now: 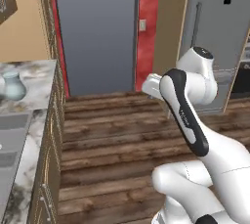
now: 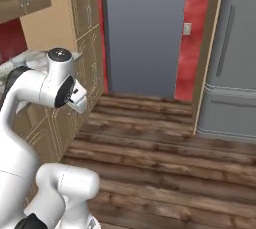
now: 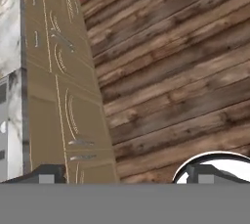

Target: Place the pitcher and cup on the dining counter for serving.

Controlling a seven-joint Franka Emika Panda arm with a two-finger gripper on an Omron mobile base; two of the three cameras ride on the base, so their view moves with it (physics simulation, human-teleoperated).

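Observation:
The pitcher (image 1: 13, 86), a pale blue-grey glassy vessel with a round belly, stands upright on the marble sink counter (image 1: 39, 78) at the far left of the left base view. My arm is folded up over the wooden floor, well to the right of the pitcher. In the hand view my gripper (image 3: 126, 174) is open, its two dark fingertips (image 3: 46, 173) far apart with nothing between them; it looks down at the floor beside the tan cabinet fronts (image 3: 63, 96). The cup and the dining counter are out of view.
A grey sink (image 1: 10, 149) is set into the marble counter in front of the pitcher. Across the wooden floor (image 1: 112, 135) stand a grey panel (image 1: 95, 32), a red wall strip (image 1: 146, 22) and a grey fridge (image 2: 230, 73) on the right.

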